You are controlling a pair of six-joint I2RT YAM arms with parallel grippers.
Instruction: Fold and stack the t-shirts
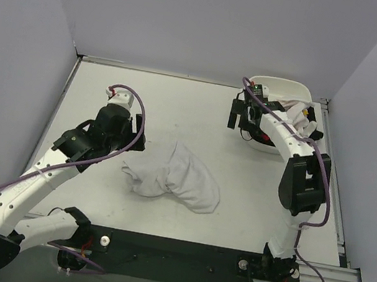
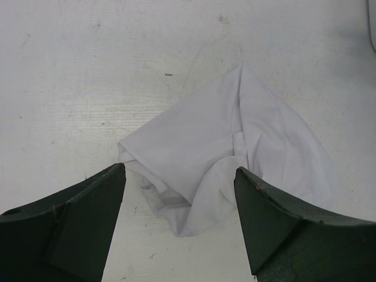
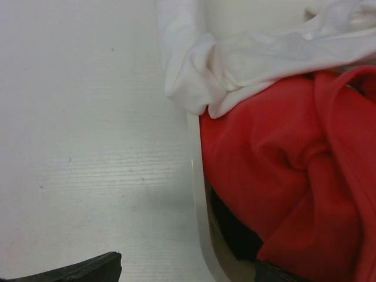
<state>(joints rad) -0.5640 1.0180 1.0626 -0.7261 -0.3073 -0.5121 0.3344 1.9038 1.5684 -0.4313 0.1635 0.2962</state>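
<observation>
A crumpled white t-shirt [image 1: 176, 175] lies loose near the middle of the table. In the left wrist view this t-shirt [image 2: 235, 141] sits just ahead of my left gripper [image 2: 179, 170], which is open with nothing between its fingers. From above, the left gripper [image 1: 133, 133] hovers at the shirt's left side. A red t-shirt [image 3: 282, 176] and a white t-shirt [image 3: 247, 59] lie bunched in the white tub [image 3: 197, 176]. My right gripper [image 3: 188, 273] is open and empty, straddling the tub's left rim. In the top view the right gripper [image 1: 242, 118] is at the tub's left edge.
The white tub [image 1: 279, 84] stands at the back right, close to the right wall. Grey walls enclose the table on the left, back and right. A black rail [image 1: 176, 252] carrying the arm bases runs along the near edge.
</observation>
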